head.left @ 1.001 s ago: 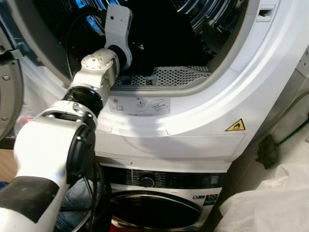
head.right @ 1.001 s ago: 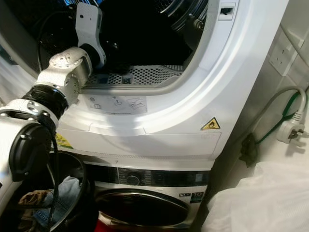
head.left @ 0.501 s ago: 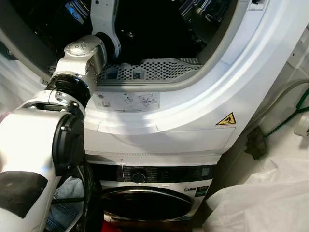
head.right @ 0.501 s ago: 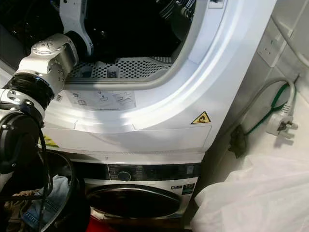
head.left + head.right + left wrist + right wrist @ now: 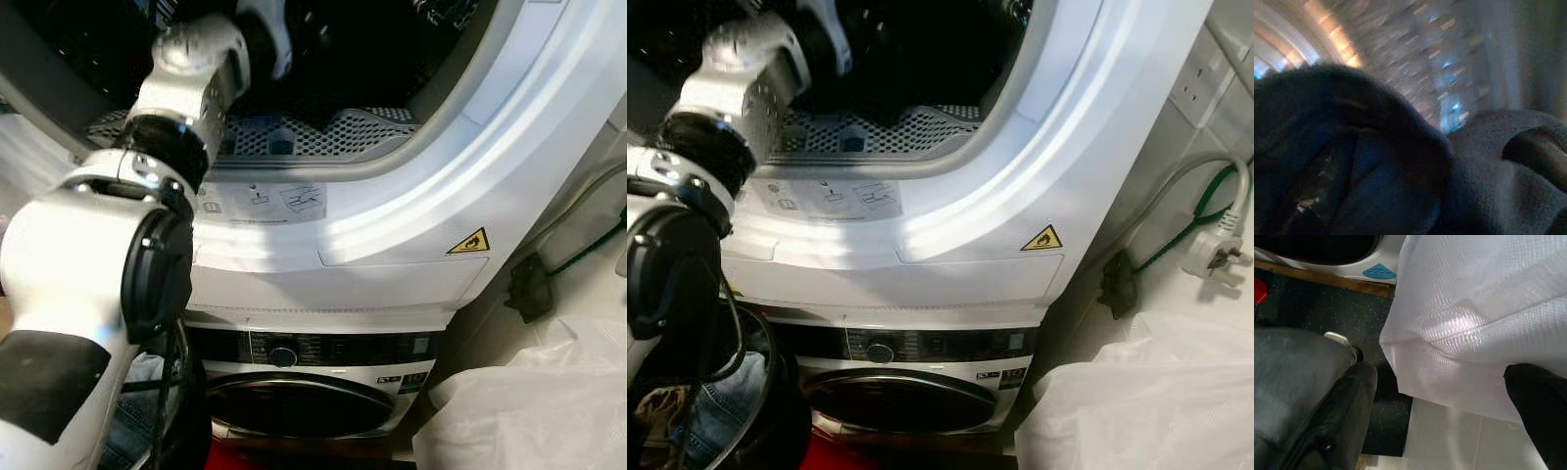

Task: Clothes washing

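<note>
The left arm (image 5: 186,88) is reaching into the upper dryer drum (image 5: 372,59), dark clothing (image 5: 1352,161) hiding its fingers: grip unclear. The right gripper (image 5: 1440,396) is hanging open beside a white bag (image 5: 1474,308).

Dark speckled floor (image 5: 1327,308), white wall socket (image 5: 1193,86) with green-grey cable (image 5: 1176,225), white plastic bag (image 5: 1136,401).

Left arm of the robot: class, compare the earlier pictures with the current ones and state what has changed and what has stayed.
The silver left arm has lifted somewhat inside the dark drum of the upper white machine; its wrist view faces dark blue cloth. Whether it grips the cloth cannot be told. The camera shifted slightly. The lower machine's round door and the white plastic bag stayed put.
</note>
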`<state>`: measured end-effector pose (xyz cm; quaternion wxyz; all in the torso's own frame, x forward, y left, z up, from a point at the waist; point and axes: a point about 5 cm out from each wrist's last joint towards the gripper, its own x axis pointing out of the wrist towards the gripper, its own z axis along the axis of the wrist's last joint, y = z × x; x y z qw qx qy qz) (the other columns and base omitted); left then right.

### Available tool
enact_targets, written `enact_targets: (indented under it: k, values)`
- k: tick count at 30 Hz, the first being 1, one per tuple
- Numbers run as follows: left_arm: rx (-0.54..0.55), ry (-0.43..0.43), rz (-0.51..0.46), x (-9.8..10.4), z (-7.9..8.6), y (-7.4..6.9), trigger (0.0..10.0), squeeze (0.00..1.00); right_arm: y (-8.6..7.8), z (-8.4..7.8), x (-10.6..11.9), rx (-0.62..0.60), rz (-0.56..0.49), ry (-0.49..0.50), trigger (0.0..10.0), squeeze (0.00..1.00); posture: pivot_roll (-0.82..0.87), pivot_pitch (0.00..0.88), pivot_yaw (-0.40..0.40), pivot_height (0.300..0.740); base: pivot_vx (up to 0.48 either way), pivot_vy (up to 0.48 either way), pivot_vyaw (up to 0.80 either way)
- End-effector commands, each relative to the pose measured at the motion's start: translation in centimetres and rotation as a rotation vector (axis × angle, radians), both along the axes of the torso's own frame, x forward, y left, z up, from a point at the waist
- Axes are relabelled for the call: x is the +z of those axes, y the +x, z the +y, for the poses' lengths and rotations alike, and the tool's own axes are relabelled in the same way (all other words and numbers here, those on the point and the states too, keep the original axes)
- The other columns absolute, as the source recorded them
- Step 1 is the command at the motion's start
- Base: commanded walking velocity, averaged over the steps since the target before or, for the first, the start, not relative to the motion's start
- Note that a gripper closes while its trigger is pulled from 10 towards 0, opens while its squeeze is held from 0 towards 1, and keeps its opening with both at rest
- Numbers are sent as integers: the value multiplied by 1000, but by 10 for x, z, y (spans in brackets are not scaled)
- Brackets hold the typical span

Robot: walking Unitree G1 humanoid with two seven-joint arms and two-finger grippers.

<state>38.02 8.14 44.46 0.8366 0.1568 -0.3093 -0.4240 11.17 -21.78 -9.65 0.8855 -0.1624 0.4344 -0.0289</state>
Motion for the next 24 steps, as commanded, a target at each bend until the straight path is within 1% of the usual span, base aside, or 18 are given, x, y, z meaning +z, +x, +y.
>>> enact_targets:
  k: [1,2,3,5,7,9,10,11,12,13,14,15,16,17,18,21,24]
  values:
    - [-76,53,-116,21,-5,-15,10000,0,-7,12,-5,4,35,31,10000,0,-104,115,82,740,0,0,0]
    - [-85,59,-122,21,-5,-16,10000,0,-6,13,-5,5,35,31,10000,0,-96,112,83,740,0,0,0]
    - [-117,80,-152,24,-6,-20,10000,0,-2,16,-5,4,32,39,10000,0,-77,106,87,740,0,0,0]
    - [-177,138,-198,30,-9,-28,10000,0,2,22,-5,12,33,50,10000,0,-66,100,88,740,0,0,0]
    - [-174,181,-203,26,-7,-27,10000,0,5,25,-5,8,29,57,10000,0,-57,91,92,740,0,0,0]
    - [-176,251,-209,18,1,-25,10000,0,10,29,-4,10,27,69,10000,0,-48,81,95,740,0,0,0]
    - [-176,251,-209,18,1,-25,10000,0,10,29,-4,10,27,69,10000,0,-48,81,95,740,0,0,0]
    - [-117,273,-206,16,6,-22,10000,0,12,31,-4,8,27,74,10000,0,-35,77,97,740,0,0,0]
    - [-4,297,-204,15,13,-17,10000,0,14,32,-4,7,27,79,10000,0,-24,74,99,740,0,0,0]
    - [-4,297,-204,15,13,-17,10000,0,14,32,-4,7,27,79,10000,0,-24,74,99,740,0,0,0]
    - [81,318,-190,13,20,-12,10000,0,16,33,-4,9,27,81,10000,0,-17,72,101,740,0,0,0]
    - [102,325,-182,12,23,-10,10000,0,17,34,-4,10,27,82,10000,0,-6,69,100,740,0,0,0]
    - [144,322,-171,13,26,-8,10000,0,17,35,-4,11,29,83,10000,0,2,68,101,740,0,0,0]
    - [259,298,-147,15,34,-3,10000,0,17,36,-4,15,33,84,10000,0,9,64,101,740,0,0,0]
    - [313,290,-150,17,38,-2,10000,0,17,37,-4,18,36,85,10000,0,19,61,101,740,0,0,0]
    - [425,288,-173,21,44,1,10000,0,18,39,-4,23,40,88,10000,0,23,61,102,740,0,0,0]
    - [502,241,-167,21,49,4,10000,0,21,41,-4,26,39,91,10000,0,31,52,106,740,0,0,0]
